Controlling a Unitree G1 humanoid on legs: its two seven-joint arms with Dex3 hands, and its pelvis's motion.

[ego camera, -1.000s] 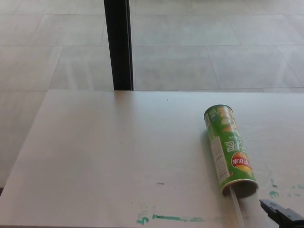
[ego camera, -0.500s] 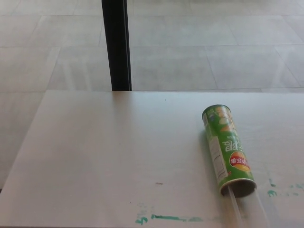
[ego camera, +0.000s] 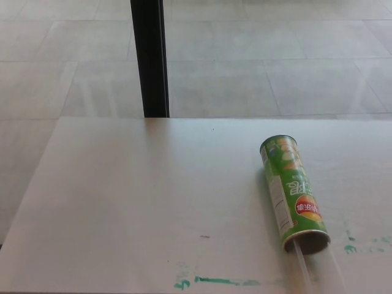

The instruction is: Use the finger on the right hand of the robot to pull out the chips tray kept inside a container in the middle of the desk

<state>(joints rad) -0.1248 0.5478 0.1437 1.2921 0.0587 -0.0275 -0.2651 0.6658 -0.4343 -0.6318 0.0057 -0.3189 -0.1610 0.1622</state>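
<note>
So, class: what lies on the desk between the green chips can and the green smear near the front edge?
In the head view, only bare desk separates the chips can from the green smear; a tiny dark speck sits further left.

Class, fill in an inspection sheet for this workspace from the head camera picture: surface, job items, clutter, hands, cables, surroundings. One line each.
Surface: pale desk, with green paint smears near the front edge and a small dark speck.
Job's things: green chips can lying on its side at the right, open end toward the camera; clear tray sticking out of that end.
Clutter: nothing seen.
Hands: neither hand in view.
Cables: nothing seen.
Surroundings: tiled floor beyond the desk; a black post standing behind the far edge.
</note>
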